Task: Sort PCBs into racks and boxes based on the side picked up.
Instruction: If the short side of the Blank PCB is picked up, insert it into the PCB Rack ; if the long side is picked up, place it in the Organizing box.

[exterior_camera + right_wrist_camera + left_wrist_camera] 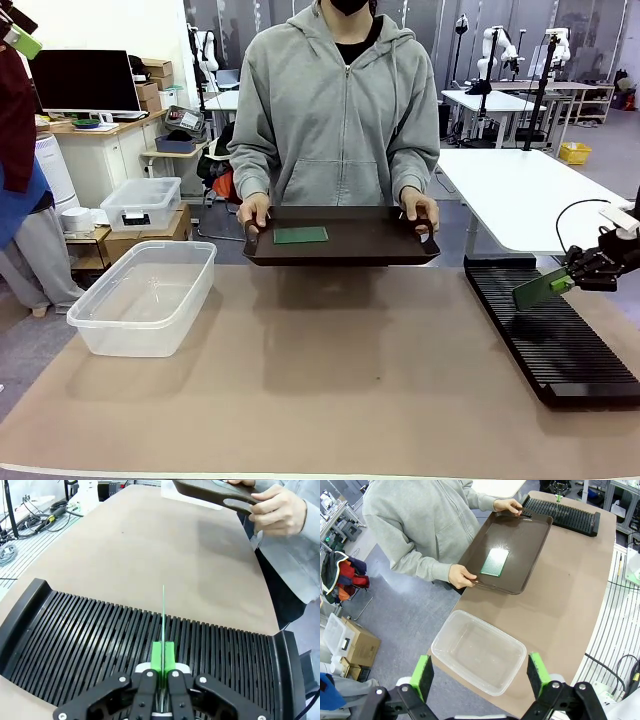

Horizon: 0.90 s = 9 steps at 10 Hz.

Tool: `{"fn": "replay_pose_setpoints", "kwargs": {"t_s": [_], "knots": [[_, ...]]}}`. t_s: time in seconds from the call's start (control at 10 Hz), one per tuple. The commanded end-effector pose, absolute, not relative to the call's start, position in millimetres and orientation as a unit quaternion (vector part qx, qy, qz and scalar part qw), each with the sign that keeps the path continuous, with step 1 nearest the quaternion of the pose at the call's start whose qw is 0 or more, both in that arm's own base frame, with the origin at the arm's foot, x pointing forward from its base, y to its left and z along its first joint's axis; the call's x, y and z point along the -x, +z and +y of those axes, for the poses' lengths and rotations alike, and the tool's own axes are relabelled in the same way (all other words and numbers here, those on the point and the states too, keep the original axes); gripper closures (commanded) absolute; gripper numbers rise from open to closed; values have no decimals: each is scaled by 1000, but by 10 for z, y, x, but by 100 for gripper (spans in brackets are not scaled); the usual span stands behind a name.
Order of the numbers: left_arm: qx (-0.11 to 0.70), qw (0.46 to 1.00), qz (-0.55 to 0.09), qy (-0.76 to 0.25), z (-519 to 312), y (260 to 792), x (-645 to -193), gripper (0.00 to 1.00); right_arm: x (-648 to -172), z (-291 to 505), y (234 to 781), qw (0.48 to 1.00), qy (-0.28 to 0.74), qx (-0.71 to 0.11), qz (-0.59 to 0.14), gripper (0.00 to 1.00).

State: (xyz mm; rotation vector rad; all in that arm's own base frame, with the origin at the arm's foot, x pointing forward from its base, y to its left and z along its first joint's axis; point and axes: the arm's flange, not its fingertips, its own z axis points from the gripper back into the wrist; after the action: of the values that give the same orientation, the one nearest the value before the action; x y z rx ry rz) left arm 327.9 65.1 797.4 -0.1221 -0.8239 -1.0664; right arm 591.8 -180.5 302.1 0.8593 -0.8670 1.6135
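Thin green rectangular circuit board clamped edge-on in right gripper, tilted over long black slotted rack. Racking step in hand. Next, likely: align edge with one slot, lower, release. Left gripper spread wide above clear plastic tub.

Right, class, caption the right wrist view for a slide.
Right pincer shut on a green PCB, edge-on over the slotted black rack; a person's hand grips the brown tray beyond.
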Motion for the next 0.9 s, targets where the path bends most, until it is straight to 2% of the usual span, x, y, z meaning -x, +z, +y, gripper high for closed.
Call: {"fn": "replay_pose_setpoints", "kwargs": {"t_s": [0.0, 0.8], "knots": [[55, 780, -380, -493, 653, 7964, -3275, 0, -5907, -1764, 2970, 535, 676, -354, -363, 98], [55, 780, -380, -493, 653, 7964, -3275, 0, -5899, -1636, 2712, 547, 638, -371, -395, 98]]}}
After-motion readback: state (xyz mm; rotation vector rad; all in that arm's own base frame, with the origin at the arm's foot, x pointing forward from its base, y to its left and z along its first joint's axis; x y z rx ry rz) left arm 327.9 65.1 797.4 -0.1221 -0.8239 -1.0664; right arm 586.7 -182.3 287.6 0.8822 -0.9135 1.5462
